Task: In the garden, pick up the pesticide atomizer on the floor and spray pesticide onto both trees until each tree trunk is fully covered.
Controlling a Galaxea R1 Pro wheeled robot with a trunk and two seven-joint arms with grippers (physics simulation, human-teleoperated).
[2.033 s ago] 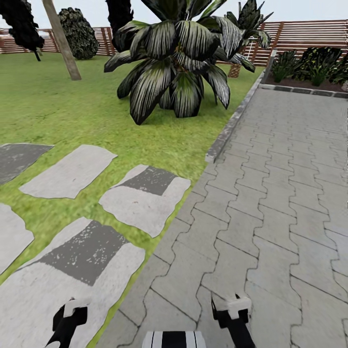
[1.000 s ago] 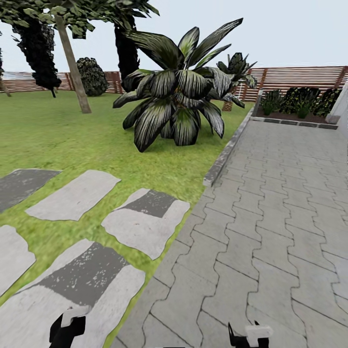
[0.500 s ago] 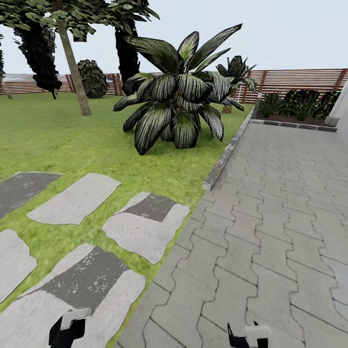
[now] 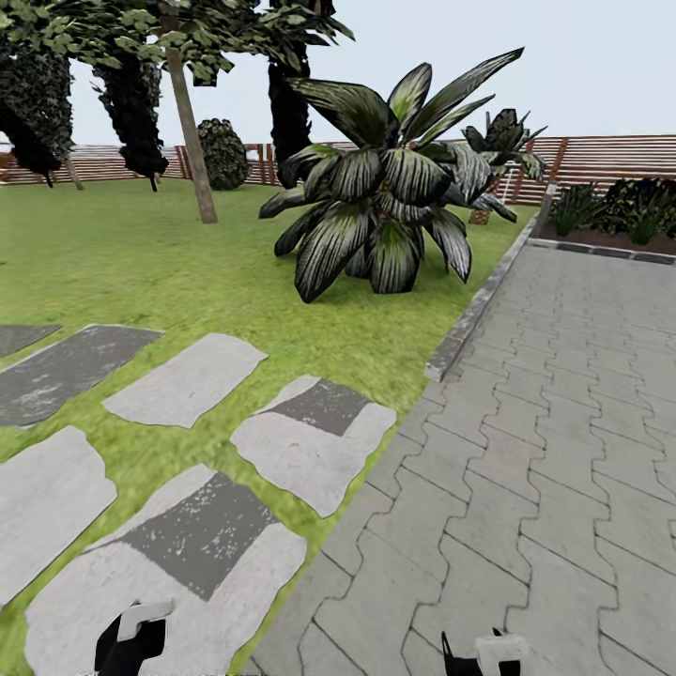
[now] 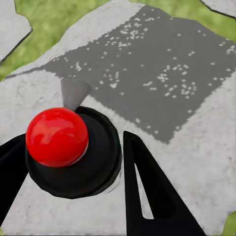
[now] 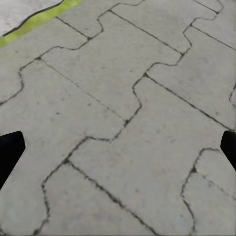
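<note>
With the pesticide atomizer [image 5: 69, 147] clamped between the left gripper [image 5: 73, 162] fingers over a stepping slab [image 5: 162, 73] and the right gripper [image 6: 118, 147] spread empty, steer steadily toward the tree trunk [image 4: 192, 145], grey nozzle forward.

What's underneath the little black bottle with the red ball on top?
Under the pesticide atomizer, held between the left tool's fingers, lies a pale stepping slab with a darker speckled patch. The spot straight beneath the bottle is covered by it.
</note>
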